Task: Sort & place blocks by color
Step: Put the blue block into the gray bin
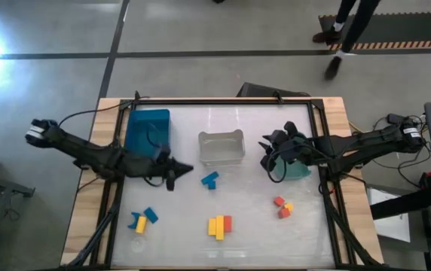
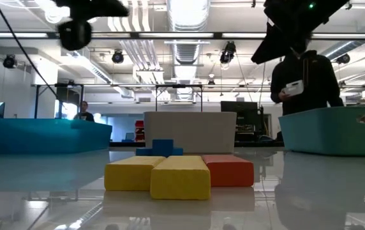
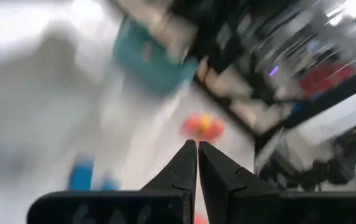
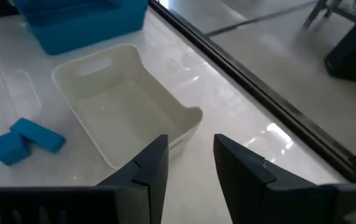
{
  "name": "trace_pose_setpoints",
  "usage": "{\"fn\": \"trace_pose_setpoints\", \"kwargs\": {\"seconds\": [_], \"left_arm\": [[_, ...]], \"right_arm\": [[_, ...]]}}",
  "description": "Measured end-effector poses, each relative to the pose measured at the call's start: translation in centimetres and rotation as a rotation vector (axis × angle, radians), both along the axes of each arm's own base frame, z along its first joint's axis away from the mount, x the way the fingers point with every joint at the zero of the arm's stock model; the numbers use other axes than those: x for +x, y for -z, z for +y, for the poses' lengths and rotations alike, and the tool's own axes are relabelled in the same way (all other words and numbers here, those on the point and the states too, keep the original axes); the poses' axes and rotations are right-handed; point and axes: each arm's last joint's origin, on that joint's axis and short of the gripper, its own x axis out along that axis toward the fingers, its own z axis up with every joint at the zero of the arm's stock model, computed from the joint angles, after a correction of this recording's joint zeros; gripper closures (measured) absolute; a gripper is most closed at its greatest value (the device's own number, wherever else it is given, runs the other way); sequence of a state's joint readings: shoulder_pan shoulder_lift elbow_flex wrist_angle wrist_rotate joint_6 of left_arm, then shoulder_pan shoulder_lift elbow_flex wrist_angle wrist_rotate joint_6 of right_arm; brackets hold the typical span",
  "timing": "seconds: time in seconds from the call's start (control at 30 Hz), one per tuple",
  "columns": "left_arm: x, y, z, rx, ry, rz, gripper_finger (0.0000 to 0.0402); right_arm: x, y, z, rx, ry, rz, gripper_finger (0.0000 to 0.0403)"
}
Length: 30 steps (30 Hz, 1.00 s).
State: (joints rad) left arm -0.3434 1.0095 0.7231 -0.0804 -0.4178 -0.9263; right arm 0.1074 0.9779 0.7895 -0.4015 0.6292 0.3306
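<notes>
Blocks (image 1: 218, 225) lie loose in four clusters on the table (image 1: 246, 241). Left gripper (image 1: 176, 176): fingers pressed together, empty. Right gripper (image 1: 268, 150): narrow gap, empty, over green bin (image 1: 298, 170). We advise opening wide before descending on one block.

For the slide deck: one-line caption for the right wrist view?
Right pincer, open and empty, beside the clear bin, two blue blocks lying beyond it.

Bright ceiling lights (image 2: 186, 13) glare off the glossy table (image 2: 310, 191); the left wrist view is heavily motion-blurred.
</notes>
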Motion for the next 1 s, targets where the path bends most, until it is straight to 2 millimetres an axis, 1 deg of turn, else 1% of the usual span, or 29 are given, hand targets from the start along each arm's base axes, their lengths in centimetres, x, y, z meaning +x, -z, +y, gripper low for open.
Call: {"fn": "trace_pose_setpoints", "kwargs": {"seconds": [0.13,0.2,0.33,0.43,0.53,0.6,0.7,0.87,1.0], "left_arm": [[-0.6,0.3,-2.1,-0.226,-0.026,0.325,0.0401],[-0.9,1.1,-3.1,-0.316,-0.076,0.489,0.0401],[-0.4,4.1,-4.6,-0.453,-0.193,0.734,0.0401],[0.1,6.6,-5.8,-0.556,-0.188,0.955,0.0401],[0.0,9.0,-6.9,-0.543,-0.194,1.173,0.0402],[0.2,10.0,-7.2,-0.532,-0.206,1.238,0.0402],[0.5,10.7,-7.4,-0.505,-0.195,1.266,0.0402],[0.0,11.3,-7.2,-0.465,-0.214,1.337,0.0402],[-0.5,11.3,-7.1,-0.451,-0.22,1.39,0.0402]], "right_arm": [[0.2,-0.2,0.0,-0.03,-0.024,-0.008,0.0284],[0.2,-0.3,0.0,-0.039,-0.032,-0.009,0.0284],[0.2,-0.3,0.0,-0.043,-0.035,-0.005,0.0284],[0.2,-0.3,0.0,-0.052,-0.041,0.002,0.0284],[0.3,-0.3,0.0,-0.065,-0.051,0.013,0.0284],[0.3,-0.3,0.0,-0.069,-0.054,0.016,0.0284],[0.3,-0.3,0.0,-0.069,-0.054,0.016,0.0284],[0.3,-0.3,0.0,-0.072,-0.056,0.018,0.0284],[0.3,-0.3,0.0,-0.069,-0.053,0.015,0.0284]]}}
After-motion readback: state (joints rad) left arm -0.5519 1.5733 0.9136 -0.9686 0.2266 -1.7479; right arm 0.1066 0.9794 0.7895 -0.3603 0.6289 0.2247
